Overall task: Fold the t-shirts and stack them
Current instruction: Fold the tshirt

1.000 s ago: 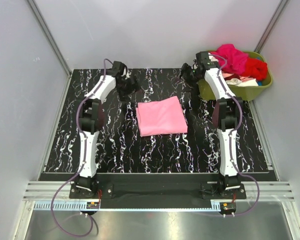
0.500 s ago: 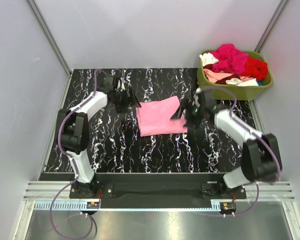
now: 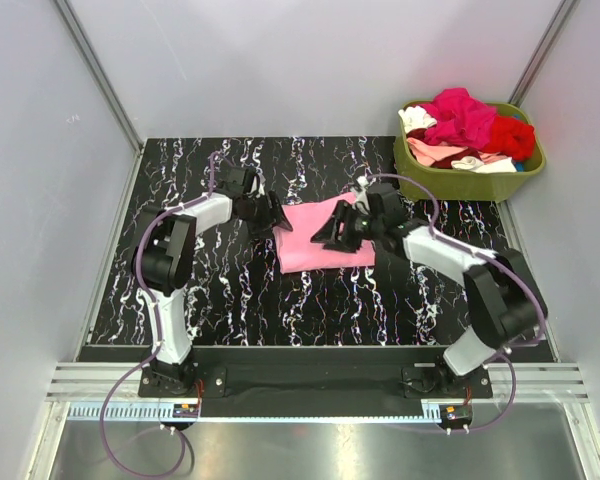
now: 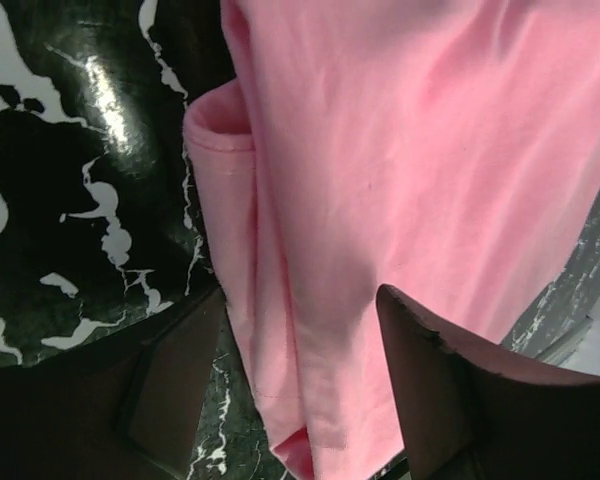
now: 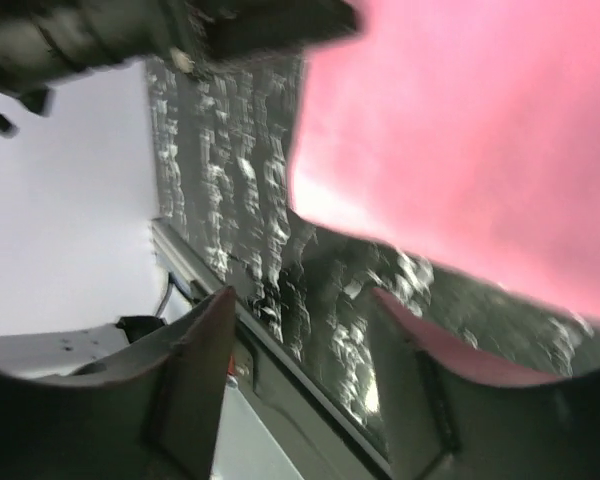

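Folded pink tee (image 3: 325, 245) at the centre of the desk (image 3: 230, 290), roughly square, its left folded edge running near to far. The left pincer (image 3: 277, 215) stands at that edge's far end. In the left wrist view its jaws are apart and astride the fold, one finger (image 4: 175, 385) over bare desk and the other over cloth, not yet clamped. The right pincer (image 3: 332, 228) hovers over the middle of the tee, pointing leftward. Its wrist view, though blurred, shows the jaws apart with nothing between them and the cloth edge ahead of the tips. The left arm is thus the better placed for a grasp, which depends on the fold lying between its fingers. The remaining tees (image 3: 465, 115) sit heaped in the tub (image 3: 410, 178) at the far right. A second earlier both pincers were at the far side of the desk, the right one beside the tub, and they have since converged on the tee, which lies unmoved.
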Robot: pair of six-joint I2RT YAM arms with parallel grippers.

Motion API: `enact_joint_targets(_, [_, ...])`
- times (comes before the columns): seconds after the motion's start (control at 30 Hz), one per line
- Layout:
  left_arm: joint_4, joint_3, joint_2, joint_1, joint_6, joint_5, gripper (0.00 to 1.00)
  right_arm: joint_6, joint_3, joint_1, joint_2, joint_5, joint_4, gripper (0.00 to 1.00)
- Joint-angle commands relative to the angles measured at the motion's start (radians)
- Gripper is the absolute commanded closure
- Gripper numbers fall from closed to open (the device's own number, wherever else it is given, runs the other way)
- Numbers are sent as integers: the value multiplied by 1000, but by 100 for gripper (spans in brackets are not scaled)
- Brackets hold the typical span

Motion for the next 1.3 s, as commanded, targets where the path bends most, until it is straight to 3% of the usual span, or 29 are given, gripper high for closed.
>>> enact_joint_targets(0.0, [25, 33, 27, 4, 11, -11, 33, 75, 99, 39, 117, -91, 149, 50])
enact_joint_targets(0.03, [34, 24, 25, 4, 12, -9, 34, 124, 122, 47, 174, -95, 178, 67])
enact_joint_targets(0.17, [36, 4, 21, 5, 23, -13, 37, 215, 185, 84, 306, -124, 300, 81])
enact_joint_targets(0.47, [14, 5, 42, 16, 41, -11, 43, 388, 75, 173, 518, -149, 589, 85])
enact_joint_targets(0.6, [5, -1, 36, 24, 49, -3, 43, 401, 74, 171, 601, -164, 626, 87])
enact_joint_targets(0.7, [-24, 8, 16, 30, 69, -14, 43, 398, 76, 173, 577, -171, 626, 87])
enact_joint_targets(0.8, [-58, 22, -8, 35, 84, -25, 43, 370, 102, 173, 496, -187, 557, 82])
enact_joint_targets(0.93, [-107, 48, -44, 38, 97, -43, 43, 263, 192, 173, 342, -188, 373, 52])
enact_joint_targets(0.97, [-113, 51, -57, 38, 97, -45, 43, 234, 214, 171, 310, -171, 267, 39])
enact_joint_targets(1.0, [-119, 57, -65, 38, 100, -51, 42, 202, 240, 162, 255, -157, 209, 36])
enact_joint_targets(1.07, [-132, 59, -85, 38, 100, -65, 39, 128, 314, 139, 218, -140, 82, 31])
enact_joint_targets(1.23, [-92, 5, -125, 36, 78, -69, 34, 114, 395, -49, 243, -238, 25, 31])
enact_joint_targets(1.27, [-81, -24, -139, 35, 71, -69, 26, 103, 404, -75, 257, -261, -21, 32])
